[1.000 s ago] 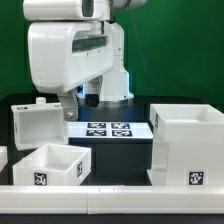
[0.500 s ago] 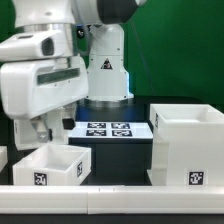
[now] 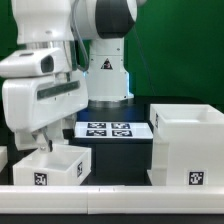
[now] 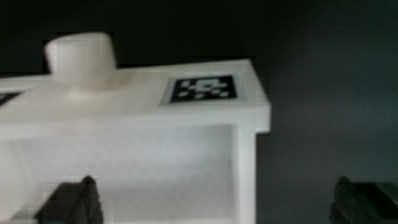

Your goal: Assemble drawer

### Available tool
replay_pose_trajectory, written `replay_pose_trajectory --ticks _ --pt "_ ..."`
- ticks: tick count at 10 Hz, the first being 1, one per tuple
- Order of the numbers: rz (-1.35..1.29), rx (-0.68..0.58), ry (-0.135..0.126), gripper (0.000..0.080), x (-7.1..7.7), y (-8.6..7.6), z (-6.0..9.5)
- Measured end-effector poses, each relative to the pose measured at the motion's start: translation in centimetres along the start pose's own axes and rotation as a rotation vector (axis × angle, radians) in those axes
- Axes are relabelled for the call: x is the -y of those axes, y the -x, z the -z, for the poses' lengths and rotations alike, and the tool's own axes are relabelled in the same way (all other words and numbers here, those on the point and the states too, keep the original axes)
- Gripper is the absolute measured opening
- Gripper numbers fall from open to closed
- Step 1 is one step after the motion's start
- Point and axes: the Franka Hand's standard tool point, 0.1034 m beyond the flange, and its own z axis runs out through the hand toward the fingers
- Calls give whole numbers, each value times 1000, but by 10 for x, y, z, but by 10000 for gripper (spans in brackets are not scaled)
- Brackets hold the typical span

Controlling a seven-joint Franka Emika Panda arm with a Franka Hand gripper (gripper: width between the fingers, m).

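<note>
Hand (image 4: 222, 200) poised over a knobbed tray (image 3: 52, 166)
Fingers (image 4: 75, 200) spread wide, released; the big casing (image 3: 190, 145) stands well apart on the dark worktop (image 3: 116, 160).

Swung forward and toward exterior view's left | lowered pincer (image 3: 42, 142) from rear of bench (image 3: 120, 165) to just above front tray (image 3: 55, 166)

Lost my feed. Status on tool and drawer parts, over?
Tool open over knobbed tray, not gripping. Casing apart, at exterior view's right. Nothing seen in the way.
</note>
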Motion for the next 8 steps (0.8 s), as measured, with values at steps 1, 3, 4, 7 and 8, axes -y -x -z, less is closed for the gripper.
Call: replay_pose_trajectory --ticks 1,3,4,7,8 --pt "-3 -2 -15 649 4 -1 -9" --pt "-13 -7 -41 649 12 -7 -27" --pt "-14 -7 -46 649 13 -6 -32" --pt "-11 -7 -50 606 14 0 -35" --pt "-12 -6 -50 606 14 1 -35"
